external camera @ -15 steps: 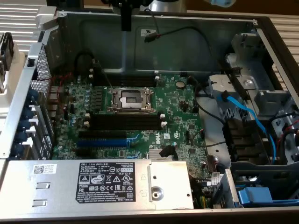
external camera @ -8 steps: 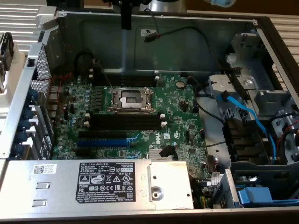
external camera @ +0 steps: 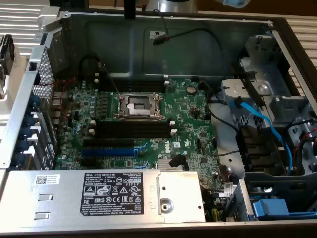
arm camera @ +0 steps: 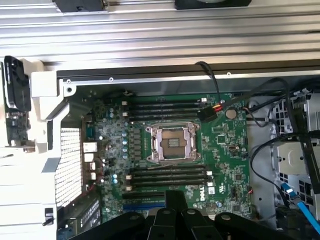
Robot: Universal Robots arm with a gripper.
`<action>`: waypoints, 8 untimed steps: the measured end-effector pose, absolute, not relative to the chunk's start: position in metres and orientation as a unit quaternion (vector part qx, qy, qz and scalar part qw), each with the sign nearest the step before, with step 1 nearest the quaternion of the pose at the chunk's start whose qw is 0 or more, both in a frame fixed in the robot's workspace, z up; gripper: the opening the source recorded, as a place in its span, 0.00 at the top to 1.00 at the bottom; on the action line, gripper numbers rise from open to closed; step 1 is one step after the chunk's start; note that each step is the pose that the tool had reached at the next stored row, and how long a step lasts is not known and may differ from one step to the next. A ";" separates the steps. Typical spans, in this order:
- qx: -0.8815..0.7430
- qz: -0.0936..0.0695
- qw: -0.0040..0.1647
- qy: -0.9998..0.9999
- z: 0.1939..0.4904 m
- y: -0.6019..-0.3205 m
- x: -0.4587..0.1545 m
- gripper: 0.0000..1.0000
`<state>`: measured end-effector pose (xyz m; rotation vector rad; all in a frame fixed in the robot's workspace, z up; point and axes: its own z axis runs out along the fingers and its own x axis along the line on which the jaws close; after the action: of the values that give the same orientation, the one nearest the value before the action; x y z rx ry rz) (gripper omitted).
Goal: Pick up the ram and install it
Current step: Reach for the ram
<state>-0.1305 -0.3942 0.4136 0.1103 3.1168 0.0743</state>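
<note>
- Two risks: the gripper (arm camera: 175, 202), closed with nothing visibly held, hangs over the black memory slots (arm camera: 167, 175) (bare socket (arm camera: 172, 142) beside them), so a low move could scrape the motherboard (arm camera: 225, 150).
- We cannot tell where the ram lies, so a blind reach may miss.

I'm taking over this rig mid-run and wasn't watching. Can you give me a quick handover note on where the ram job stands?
Hand: shut, hanging over the open case above the motherboard, with nothing seen in its grip.
Memory slots: black banks on both sides of the CPU socket; all look empty.
Done: nothing that shows; no ram is seated in any slot, as far as I can tell.
Left: both the pick-up and the install.
</note>
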 end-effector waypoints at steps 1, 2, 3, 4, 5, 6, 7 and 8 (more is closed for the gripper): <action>0.035 0.024 0.011 0.999 0.414 -0.393 -0.133 0.90; 0.035 0.024 0.011 0.999 0.415 -0.392 -0.135 0.90; 0.035 0.024 0.011 0.999 0.416 -0.392 -0.138 0.90; 0.035 0.024 0.011 0.999 0.417 -0.391 -0.140 0.90; 0.035 0.024 0.011 0.999 0.417 -0.390 -0.146 0.90; 0.035 0.024 0.011 0.999 0.417 -0.389 -0.150 0.90; 0.035 0.024 0.011 0.999 0.417 -0.389 -0.154 0.90; 0.035 0.024 0.011 0.999 0.417 -0.388 -0.159 0.90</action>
<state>-0.1588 -0.3880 0.4174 0.1103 3.1159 0.0739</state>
